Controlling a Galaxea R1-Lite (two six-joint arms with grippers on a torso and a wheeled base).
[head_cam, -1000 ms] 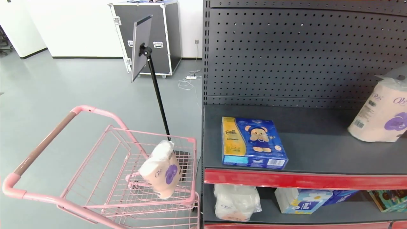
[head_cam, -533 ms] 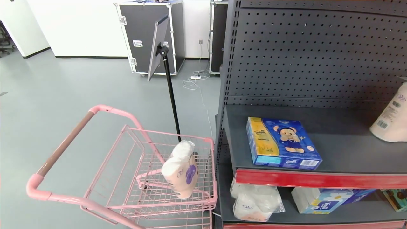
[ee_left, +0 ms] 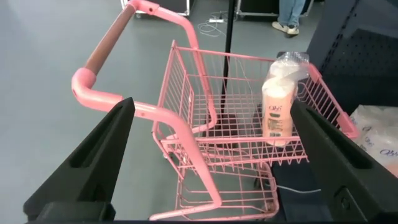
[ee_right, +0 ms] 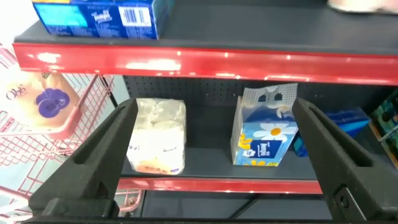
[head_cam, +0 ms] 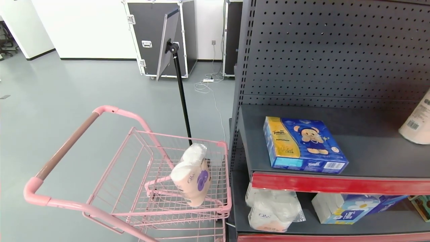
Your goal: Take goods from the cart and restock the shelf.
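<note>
At eight o'clock from our head camera, the pink cart (head_cam: 111, 110) holds a roll pack (head_cam: 191, 179) upright by its shelf-side wall. Our left pincer (ee_left: 211, 109) faces the cart, fingers apart and empty. Toward three o'clock, a blue tissue box (head_cam: 304, 144) lies on the shelf (head_cam: 336, 183). Our right pincer (ee_right: 214, 107) gapes empty before the lower shelf level.

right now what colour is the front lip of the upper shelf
The upper shelf's front lip is red, clearest in the head view.
</note>
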